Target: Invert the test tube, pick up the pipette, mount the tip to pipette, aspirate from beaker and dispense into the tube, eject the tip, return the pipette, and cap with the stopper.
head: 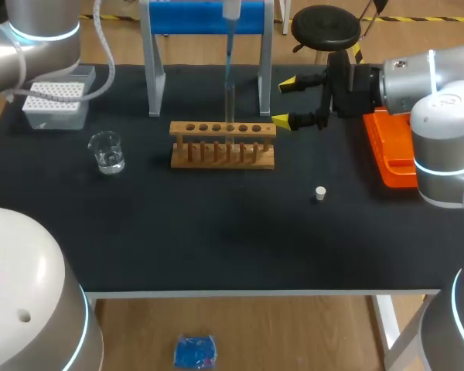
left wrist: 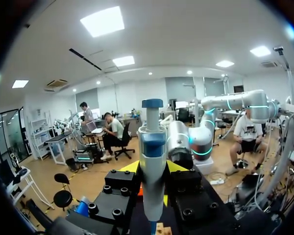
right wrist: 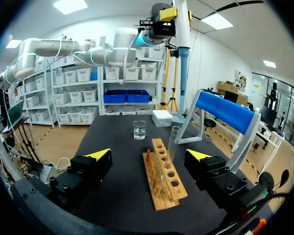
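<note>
Fingers point(right wrist: 197, 155) of the right gripper point(head: 286, 101) stand wide apart, holding nothing, at the rack's point(head: 223, 144) 2 o'clock. Left gripper point(left wrist: 153, 167) clamps the pipette point(left wrist: 152, 147), its tip pointing down over the tube point(head: 229, 108) upright in the rack. Beaker point(head: 107, 151) sits at the rack's 9 o'clock, stopper point(head: 320, 193) at 4 o'clock.

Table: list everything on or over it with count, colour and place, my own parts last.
rack: one, wooden, middle rear.
test tube: one, clear, upright in rack.
pipette: one, blue-white, above the tube.
beaker: one, clear, left of rack.
tip box: one, white-grey, rear left.
stopper: one, white, front right of rack.
tray: one, orange, right edge.
stand: one, blue, behind rack.
left hand: shut on pipette.
right hand: open, right of rack.
</note>
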### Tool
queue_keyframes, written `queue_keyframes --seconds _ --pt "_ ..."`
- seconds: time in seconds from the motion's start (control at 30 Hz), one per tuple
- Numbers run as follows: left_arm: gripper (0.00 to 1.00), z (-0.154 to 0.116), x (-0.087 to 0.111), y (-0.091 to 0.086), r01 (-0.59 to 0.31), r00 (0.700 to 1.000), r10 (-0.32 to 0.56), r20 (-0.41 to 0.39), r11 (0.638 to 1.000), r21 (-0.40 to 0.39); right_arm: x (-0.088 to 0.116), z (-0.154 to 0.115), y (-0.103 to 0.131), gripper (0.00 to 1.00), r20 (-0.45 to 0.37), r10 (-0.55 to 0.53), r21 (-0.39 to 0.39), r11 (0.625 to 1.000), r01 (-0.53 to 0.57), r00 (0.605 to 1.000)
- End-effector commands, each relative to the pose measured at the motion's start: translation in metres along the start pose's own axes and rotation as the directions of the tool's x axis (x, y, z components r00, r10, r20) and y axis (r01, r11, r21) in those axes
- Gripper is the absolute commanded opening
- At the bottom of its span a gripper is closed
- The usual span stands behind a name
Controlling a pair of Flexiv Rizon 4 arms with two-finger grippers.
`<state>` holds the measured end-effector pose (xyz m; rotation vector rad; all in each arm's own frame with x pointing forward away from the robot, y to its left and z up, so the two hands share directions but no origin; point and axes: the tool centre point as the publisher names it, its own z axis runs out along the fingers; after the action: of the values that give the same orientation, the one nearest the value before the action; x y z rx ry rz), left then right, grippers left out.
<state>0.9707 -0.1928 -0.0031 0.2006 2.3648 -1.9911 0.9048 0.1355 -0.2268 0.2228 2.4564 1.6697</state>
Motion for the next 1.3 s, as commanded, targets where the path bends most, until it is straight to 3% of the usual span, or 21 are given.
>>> queue_keyframes --seconds 0.03,0.23,0.57,1.03,1.3 --pt "0.00 -0.006 0.006 -0.008 -0.009 1.000 0.009 0.017 1.000 -0.003 0.000 0.000 -0.001 1.00 0.000 -0.001 -0.001 1.000 0.001 1.000" --pt "0.00 -0.035 0.021 -0.014 -0.008 0.998 0.009 0.069 1.000 -0.009 0.000 0.000 -0.001 1.00 0.000 -0.001 -0.001 1.000 0.001 1.000" --pt "0.00 -0.070 0.084 0.001 0.066 0.988 -0.060 0.143 0.997 -0.039 0.000 0.000 -0.001 1.00 0.000 -0.001 -0.001 1.000 0.001 1.000" --pt "0.00 -0.041 0.162 0.027 0.104 0.953 -0.113 0.282 0.993 0.046 0.000 0.000 -0.001 1.00 0.000 -0.001 -0.001 1.000 0.001 1.000" --pt "0.00 -0.020 0.186 0.032 0.127 0.935 -0.140 0.327 0.990 0.060 0.000 0.000 -0.001 1.00 0.000 -0.001 -0.001 1.000 0.001 1.000"
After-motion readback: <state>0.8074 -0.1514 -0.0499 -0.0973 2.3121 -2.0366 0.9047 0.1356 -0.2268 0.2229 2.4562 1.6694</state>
